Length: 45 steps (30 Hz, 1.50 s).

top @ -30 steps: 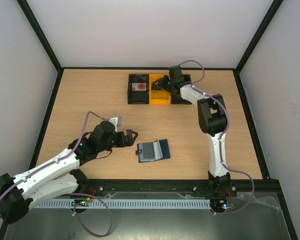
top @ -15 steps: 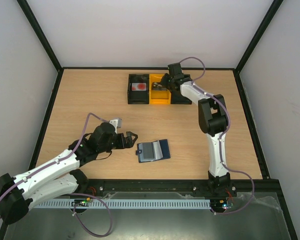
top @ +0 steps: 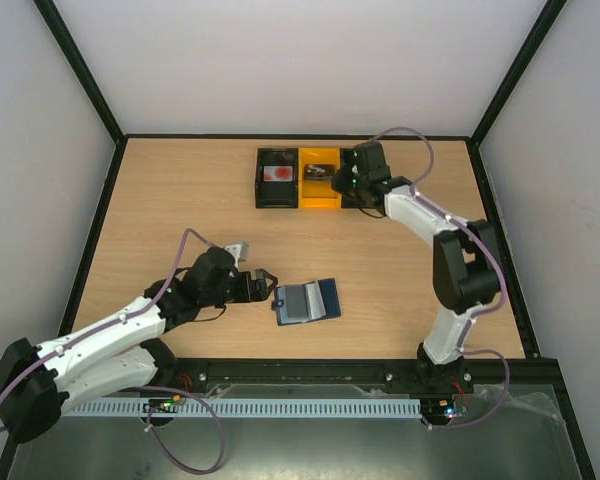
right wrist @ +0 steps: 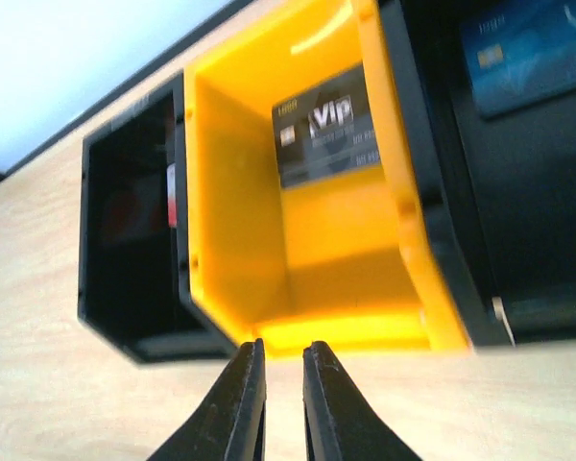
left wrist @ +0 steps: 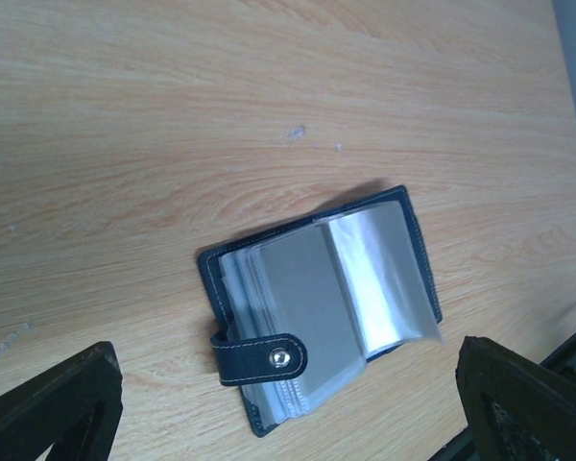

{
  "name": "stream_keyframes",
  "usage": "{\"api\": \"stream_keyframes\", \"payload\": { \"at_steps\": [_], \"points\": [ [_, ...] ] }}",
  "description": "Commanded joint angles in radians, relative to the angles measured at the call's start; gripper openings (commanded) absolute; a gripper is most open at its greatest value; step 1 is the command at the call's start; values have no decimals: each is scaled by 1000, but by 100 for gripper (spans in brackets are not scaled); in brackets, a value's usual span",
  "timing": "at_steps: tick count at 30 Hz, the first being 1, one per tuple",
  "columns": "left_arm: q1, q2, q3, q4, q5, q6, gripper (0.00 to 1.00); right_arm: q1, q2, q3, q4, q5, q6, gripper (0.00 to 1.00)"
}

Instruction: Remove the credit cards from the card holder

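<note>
- The pale wooden worktop point(top: 180, 190) carries everything. My landmark is the dark navy folding card holder point(top: 306, 301) with its clear grey-blue sleeves, lying open and flat near the front edge, between the two arm bases.
- There are two white-and-black arms. The left gripper point(top: 264, 284) hovers just beside the card holder on the left arm's side, with its jaws spread wide and empty.
- The right gripper point(right wrist: 283, 384) is well beyond the card holder, at the boxes. Its jaws are barely parted, with nothing between them.
- Three open plastic boxes stand in one row far beyond the card holder: a black box point(top: 277, 190), a yellow box point(top: 320, 195) and a second black box point(right wrist: 557, 240).
- The card holder's long axis runs across the worktop from one arm's side to the other's, slightly tilted. Its snap tab point(left wrist: 264, 357) points towards the left jaws. The left arm is much the nearer, but I judge the next reach is the right arm's job.
- I count three cards out of the card holder, one per box: a red-marked card point(top: 277, 173), a black card point(right wrist: 324, 125) lettered "VIP", and a blue card point(right wrist: 528, 48).
- Whether any card is left in the sleeves I cannot tell.
</note>
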Motion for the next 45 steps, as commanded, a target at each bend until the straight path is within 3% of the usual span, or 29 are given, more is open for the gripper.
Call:
{"api": "stream_keyframes", "payload": {
  "at_steps": [1,10,20,26,36,41,45],
  "points": [
    [5,53,-14,36,36,-5,95,42,-154,-179,66,-25,-24,14],
    [-1,174,-16,97,53,3,91,211,-424,-489,114,-1,10,16],
    [-31,244,-26,226,87,-68,79,435,-638,-776,256,42,178,18],
    [-65,295,-27,342,132,-126,74,539,-635,-888,354,65,249,19],
    [-73,373,-47,454,194,-160,65,567,-549,-935,386,91,255,20],
    [-73,379,-58,443,177,-156,65,570,-526,-958,417,80,266,21],
    [-68,374,-53,348,95,-123,64,587,-517,-947,348,151,237,22]
  ]
}}
